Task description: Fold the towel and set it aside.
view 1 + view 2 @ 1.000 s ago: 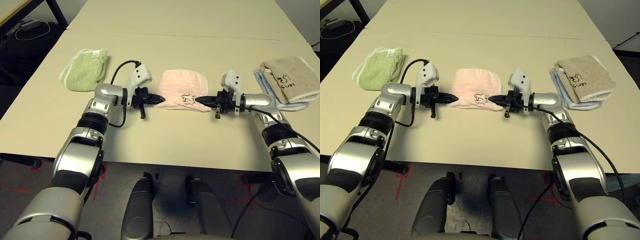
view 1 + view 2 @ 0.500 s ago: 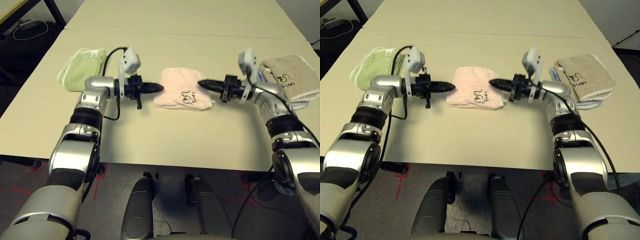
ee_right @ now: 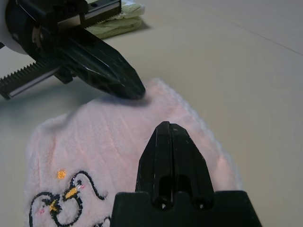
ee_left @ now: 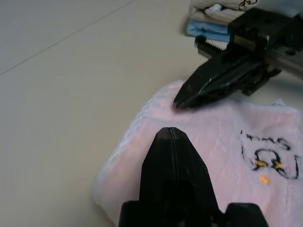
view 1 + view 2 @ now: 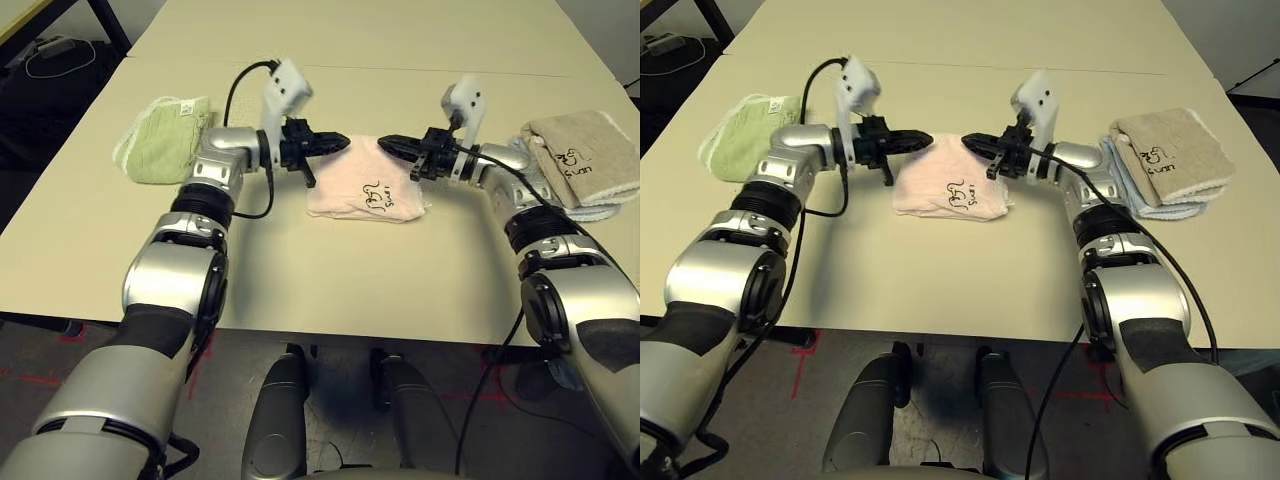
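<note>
Left eye view: we see the pale pink ribbed terry towel (image 5: 366, 191), folded into a compact pad, lying flat near the middle of the cream table (image 5: 330, 270). A dark embroidered animal mark with small orange specks faces up on the half nearer the robot; a line of stitched lettering sits beside it, but we cannot read it.

The left gripper (image 5: 338, 142) points across the table toward the right gripper (image 5: 388, 144). Both meet tip to tip, just apart, over the towel's far edge. In the left wrist view the left gripper's two black fingers (image 4: 173, 161) press flat together with nothing between them. In the right wrist view the right gripper's fingers (image 3: 170, 156) are likewise pressed together and empty. Whether either tip touches the cloth we cannot tell.

To the left, well apart from the pink towel, lies a folded light green towel (image 5: 165, 138). To the right sits a folded beige towel (image 5: 582, 155) with a dark embroidered mark, stacked on a pale blue towel (image 5: 545, 185). Its lettering is not legible.
</note>
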Action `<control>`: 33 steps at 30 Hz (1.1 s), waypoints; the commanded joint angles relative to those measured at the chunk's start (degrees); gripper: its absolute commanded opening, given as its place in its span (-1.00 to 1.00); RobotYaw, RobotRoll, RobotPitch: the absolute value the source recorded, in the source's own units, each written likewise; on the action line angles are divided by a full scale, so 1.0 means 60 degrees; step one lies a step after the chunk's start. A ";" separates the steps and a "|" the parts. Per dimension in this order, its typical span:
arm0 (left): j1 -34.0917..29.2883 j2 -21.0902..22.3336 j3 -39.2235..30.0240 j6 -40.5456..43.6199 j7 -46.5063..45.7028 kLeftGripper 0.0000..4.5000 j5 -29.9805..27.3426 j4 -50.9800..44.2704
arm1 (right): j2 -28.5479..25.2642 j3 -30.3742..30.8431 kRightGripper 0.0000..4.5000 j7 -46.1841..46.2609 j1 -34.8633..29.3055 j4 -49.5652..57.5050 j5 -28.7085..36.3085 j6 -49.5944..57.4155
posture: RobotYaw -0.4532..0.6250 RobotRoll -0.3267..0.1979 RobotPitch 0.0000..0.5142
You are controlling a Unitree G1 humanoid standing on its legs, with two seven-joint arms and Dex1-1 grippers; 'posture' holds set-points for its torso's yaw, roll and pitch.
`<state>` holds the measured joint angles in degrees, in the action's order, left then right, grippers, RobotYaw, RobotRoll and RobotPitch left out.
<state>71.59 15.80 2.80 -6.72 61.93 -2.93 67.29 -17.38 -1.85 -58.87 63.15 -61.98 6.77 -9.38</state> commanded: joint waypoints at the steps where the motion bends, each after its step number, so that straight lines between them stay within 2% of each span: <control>1: 0.0068 -0.0236 -0.0021 -0.0131 -0.0041 -0.99 0.0133 0.0231 | -0.0006 0.0043 -1.00 0.0062 0.0060 -0.0242 -0.0159 -0.0187 | -0.04 0.25 -0.01; 8: -0.0041 -0.0546 0.0142 -0.0081 -0.0091 -0.99 0.0336 0.0361 | 0.0129 0.0213 -1.00 0.0274 -0.0031 -0.0284 -0.0487 -0.0212 | -0.06 0.25 -0.01; 13: -0.0317 -0.0511 0.0328 -0.0129 -0.0107 -0.99 0.0671 0.0405 | 0.0178 0.0471 -1.00 0.0437 -0.0316 -0.0276 -0.0822 -0.0365 | -0.07 0.25 -0.01; 20: -0.0582 -0.0372 0.0492 -0.0046 -0.0540 -0.99 0.1085 0.0472 | 0.0240 0.0640 -1.00 0.0623 -0.0455 -0.0287 -0.1050 -0.0312 | -0.06 0.25 0.00; 33: -0.0645 0.0354 0.0029 0.0266 -0.0911 -0.99 0.0874 0.0478 | -0.0371 0.0517 -1.00 0.0450 -0.0724 -0.0160 -0.0972 -0.0274 | -0.06 0.25 -0.01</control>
<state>68.95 17.25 3.19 -5.88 56.52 2.29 68.93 -18.81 1.47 -55.63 60.03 -63.00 0.93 -11.30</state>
